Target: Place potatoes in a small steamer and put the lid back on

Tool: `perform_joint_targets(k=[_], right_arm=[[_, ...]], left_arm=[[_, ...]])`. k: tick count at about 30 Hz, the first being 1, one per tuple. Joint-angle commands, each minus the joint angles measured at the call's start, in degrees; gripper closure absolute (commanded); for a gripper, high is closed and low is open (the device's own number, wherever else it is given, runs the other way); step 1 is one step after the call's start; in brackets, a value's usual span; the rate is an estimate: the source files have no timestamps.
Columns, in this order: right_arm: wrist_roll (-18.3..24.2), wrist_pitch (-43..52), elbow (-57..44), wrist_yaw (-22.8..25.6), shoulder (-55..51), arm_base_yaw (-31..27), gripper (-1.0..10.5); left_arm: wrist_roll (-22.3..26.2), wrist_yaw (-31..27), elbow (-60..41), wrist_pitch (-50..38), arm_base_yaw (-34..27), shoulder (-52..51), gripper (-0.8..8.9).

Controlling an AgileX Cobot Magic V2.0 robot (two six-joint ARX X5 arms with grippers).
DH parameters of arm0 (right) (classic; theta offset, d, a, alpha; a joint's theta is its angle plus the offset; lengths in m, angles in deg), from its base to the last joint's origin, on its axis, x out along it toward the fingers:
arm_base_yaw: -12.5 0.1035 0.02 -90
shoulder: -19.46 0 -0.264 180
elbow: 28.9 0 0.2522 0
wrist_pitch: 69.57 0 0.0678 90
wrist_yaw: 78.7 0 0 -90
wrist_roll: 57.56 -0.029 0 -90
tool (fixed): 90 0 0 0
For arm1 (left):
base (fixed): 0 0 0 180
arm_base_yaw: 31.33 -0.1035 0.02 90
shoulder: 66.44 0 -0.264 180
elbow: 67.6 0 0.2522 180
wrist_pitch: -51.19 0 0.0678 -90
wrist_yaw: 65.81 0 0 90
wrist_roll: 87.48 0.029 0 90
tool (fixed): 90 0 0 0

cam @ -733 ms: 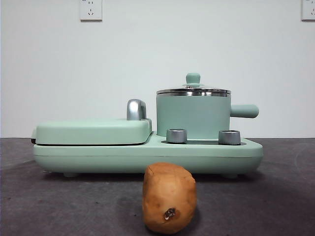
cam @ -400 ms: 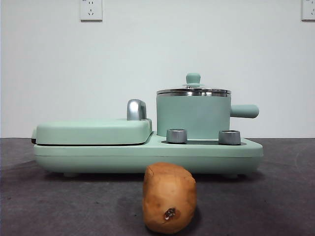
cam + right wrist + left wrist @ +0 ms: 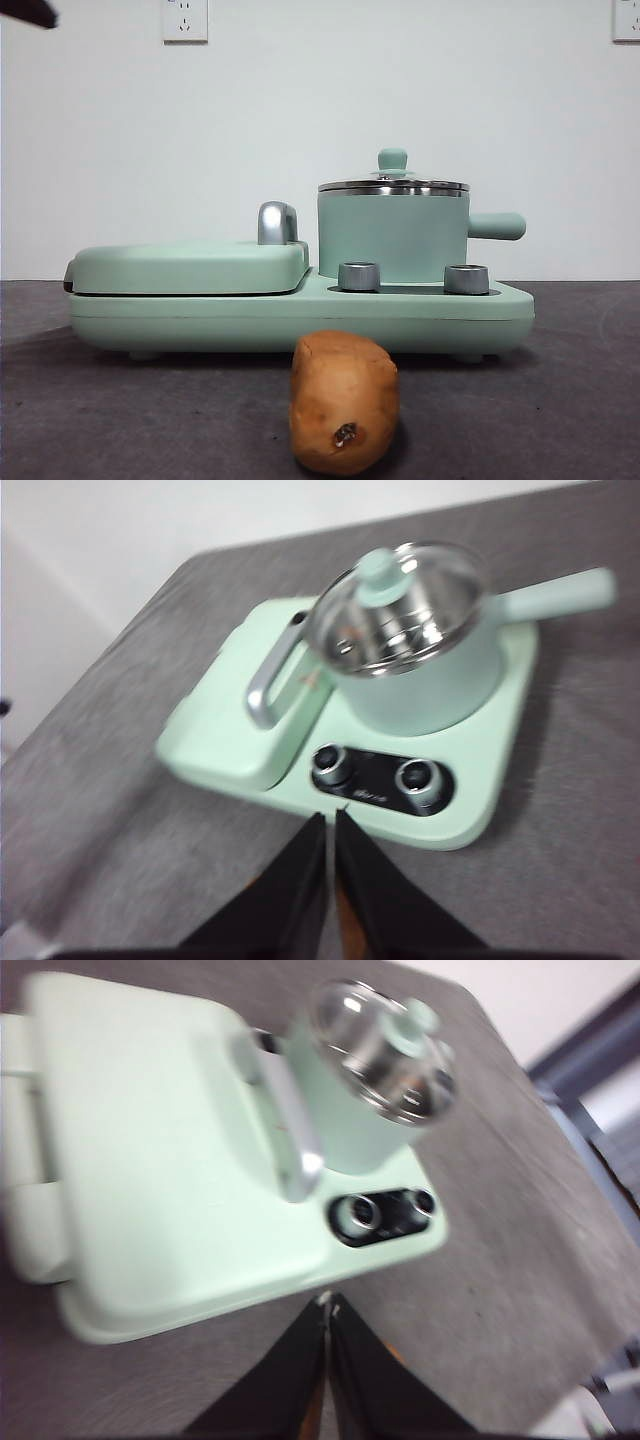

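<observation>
The orange-brown potato (image 3: 344,402) lies on the dark table in front of the appliance, its pitted end toward the front camera. The mint-green steamer (image 3: 392,240) stands on the right side of the base, side handle pointing right, with the glass lid (image 3: 392,184) seated on its rim. From above, both wrist views show the steamer (image 3: 345,1120) (image 3: 430,685) with the lid (image 3: 385,1050) (image 3: 400,605) on it. My left gripper (image 3: 327,1305) and right gripper (image 3: 330,818) hang high over the table's near side, both shut and holding nothing. Only orange slivers of potato peek past their jaws.
The flat griddle cover (image 3: 190,268) with a chrome handle (image 3: 277,222) fills the left of the base (image 3: 300,315). Two steel dials (image 3: 359,276) (image 3: 466,279) sit in front of the steamer. A black arm tip (image 3: 28,12) shows at the top left corner.
A black arm tip has come into the top left corner of the front view. The potato, steamer and lid have not moved.
</observation>
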Motion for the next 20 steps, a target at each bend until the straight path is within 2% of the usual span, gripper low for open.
perform_joint_targets(k=[1, 5, 8, 11, 15, 17, 20], right_arm=[[3.65, 0.07, 1.40, -2.10, 1.84, 0.24, 9.3], [3.76, 0.50, 1.46, -2.60, 3.02, 0.24, 9.3], [3.76, 0.44, 1.46, -2.58, 2.99, 0.24, 9.3], [3.76, 0.37, 1.46, -2.56, 2.97, 0.24, 7.9], [3.67, 0.35, 1.46, -2.56, 2.97, 0.24, 5.3], [3.67, 0.37, 1.46, -2.56, 2.97, 0.24, 5.0], [3.67, 0.39, 1.46, -2.56, 2.97, 0.24, 5.0]], left_arm=[[2.12, 1.73, 2.95, -0.57, 0.83, 2.32, 8.05], [2.14, 1.73, 4.22, -1.46, 1.68, 4.17, 8.03], [2.12, 1.73, 4.22, -1.95, 1.77, 4.48, 7.37], [2.14, 1.73, 4.22, -2.93, 1.86, 4.74, 6.17], [2.14, 1.73, 4.35, -4.15, 3.15, 5.53, 5.07], [2.14, 1.73, 5.20, -3.91, 4.17, 6.64, 4.63], [2.14, 1.73, 7.48, -3.89, 6.05, 9.27, 3.97]])
